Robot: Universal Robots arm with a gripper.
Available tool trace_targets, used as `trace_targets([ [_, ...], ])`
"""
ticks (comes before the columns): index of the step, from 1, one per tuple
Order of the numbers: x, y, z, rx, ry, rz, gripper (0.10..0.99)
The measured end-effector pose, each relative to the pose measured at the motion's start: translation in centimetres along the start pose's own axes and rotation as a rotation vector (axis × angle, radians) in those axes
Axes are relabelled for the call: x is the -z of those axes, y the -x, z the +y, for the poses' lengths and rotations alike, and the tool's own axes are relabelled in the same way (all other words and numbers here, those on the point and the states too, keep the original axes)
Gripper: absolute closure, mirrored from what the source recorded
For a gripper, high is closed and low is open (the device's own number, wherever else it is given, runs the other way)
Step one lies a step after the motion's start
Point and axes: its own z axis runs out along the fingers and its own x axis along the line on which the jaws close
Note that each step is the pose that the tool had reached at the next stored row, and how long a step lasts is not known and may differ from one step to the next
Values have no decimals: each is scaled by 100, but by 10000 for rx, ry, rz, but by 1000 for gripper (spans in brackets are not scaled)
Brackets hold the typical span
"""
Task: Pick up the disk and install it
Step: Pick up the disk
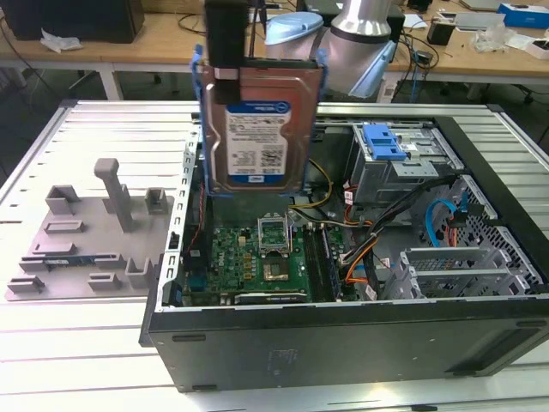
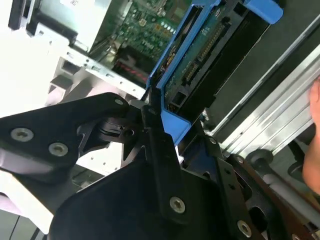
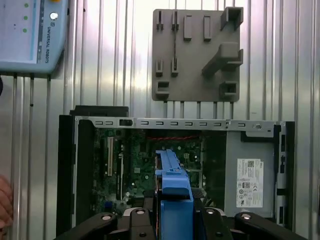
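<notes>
In the exterior view, the gripper [image 1: 226, 81] comes down from above and holds the disk [image 1: 257, 137] by its top part. The jaws are squeezed on the disk, one on its front and, I think, one on its back. The disk hangs upright in the air with its label facing us. It is above the far left part of the open computer box [image 1: 343, 335] and touches nothing below. I think it is held high so it does not bump the box walls. The box lies on its side with the cover off, so the inside can be reached from above. Inside are a green board [image 1: 232, 257] toward the exterior view's left and a metal cage with a blue latch [image 1: 382, 142] at the far right. A grey tray [image 1: 86, 232] lies on the table [image 1: 69, 360], to the exterior view's left of the box.

The second wrist view shows the grip from close up, which the exterior view does not. Here we see the disk's thin edge with its plug slots and its blue rail [image 2: 172, 75]. The black fingers [image 2: 157, 150] press tight on it.

The first wrist view looks straight down. The blue rail sits between the two sides of the gripper [image 3: 174, 215], with the green board right under it. So I think the disk is over the board and not over the cage. The grey tray lies beyond the box.
</notes>
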Motion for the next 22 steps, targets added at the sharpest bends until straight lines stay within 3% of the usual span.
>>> trace_targets([
  [4, 6, -91, -208, 3, 1, 0, 718],
  [6, 11, -157, -358, 1, 1, 1, 718],
  [7, 15, -204, -467, 3, 1, 0, 718],
  [14, 25, -354, -827, 1, 2, -1, 718],
  [22, 27, -358, -845, 2, 2, 1, 718],
])
